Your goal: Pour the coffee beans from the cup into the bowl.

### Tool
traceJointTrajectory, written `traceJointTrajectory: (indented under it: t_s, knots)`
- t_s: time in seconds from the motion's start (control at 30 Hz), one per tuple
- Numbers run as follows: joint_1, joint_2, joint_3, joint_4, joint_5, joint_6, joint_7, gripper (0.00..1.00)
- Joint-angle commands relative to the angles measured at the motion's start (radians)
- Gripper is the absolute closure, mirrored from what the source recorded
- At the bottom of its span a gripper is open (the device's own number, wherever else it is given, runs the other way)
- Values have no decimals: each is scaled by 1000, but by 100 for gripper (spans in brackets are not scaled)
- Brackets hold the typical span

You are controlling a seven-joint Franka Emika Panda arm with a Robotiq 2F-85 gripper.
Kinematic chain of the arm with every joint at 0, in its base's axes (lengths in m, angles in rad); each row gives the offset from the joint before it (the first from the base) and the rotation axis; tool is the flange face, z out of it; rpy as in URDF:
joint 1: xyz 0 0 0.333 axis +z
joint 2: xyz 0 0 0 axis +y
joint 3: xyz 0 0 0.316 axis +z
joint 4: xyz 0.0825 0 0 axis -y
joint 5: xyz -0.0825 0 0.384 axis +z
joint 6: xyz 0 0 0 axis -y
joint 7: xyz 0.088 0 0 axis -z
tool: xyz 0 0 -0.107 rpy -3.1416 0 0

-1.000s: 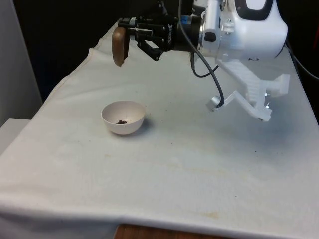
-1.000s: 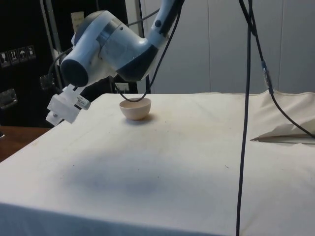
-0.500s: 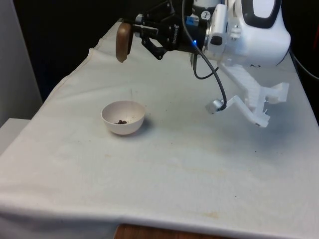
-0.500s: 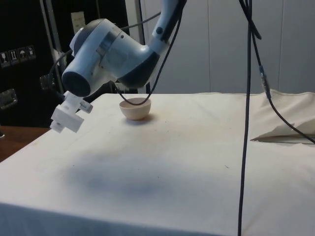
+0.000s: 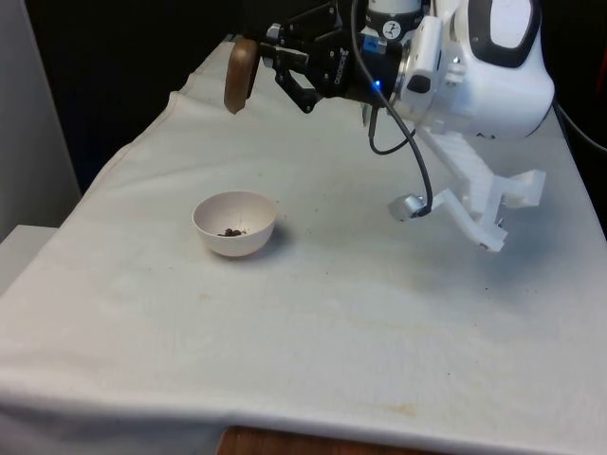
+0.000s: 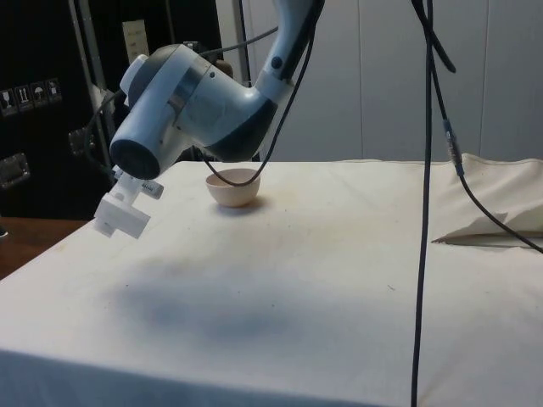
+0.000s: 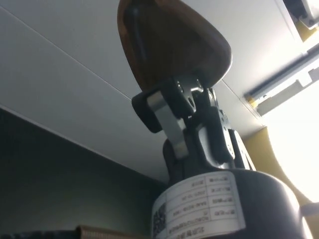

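Brown cup clamped in the pincer, ceiling panels behind

The arm is glossy white with rounded housings and a dark band. A black cable loops beneath it. The pincer is black, with a white printed label.

A desk is standing under a white cloth that is covering its whole top and hanging over the edges. The cloth is lying mostly flat and is showing faint brownish stains; in the side view it is bunching into a fold at the far edge. A pale bowl is sitting upright on the cloth toward the front view's left, holding a few dark coffee beans. A strip of brown wood is showing below the cloth's near edge.
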Motion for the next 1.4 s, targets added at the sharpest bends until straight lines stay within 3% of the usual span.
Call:
traceJointTrajectory:
  t_s: [0.0, 1.0, 1.23, 1.3, 1.33, 1.37]
  knots:
    - [1, 4, -2, 3, -3, -1, 1, 100]
    - [-2, 2, 0, -1, -1, -5, 8, 100]
    - [-19, -7, 7, 0, 21, 28, 24, 100]
    - [-21, -10, 8, 0, 27, 34, 28, 100]
    - [-15, -3, 2, 2, 19, 20, 28, 100]
    - [-23, -11, 8, 0, 29, 37, 29, 100]
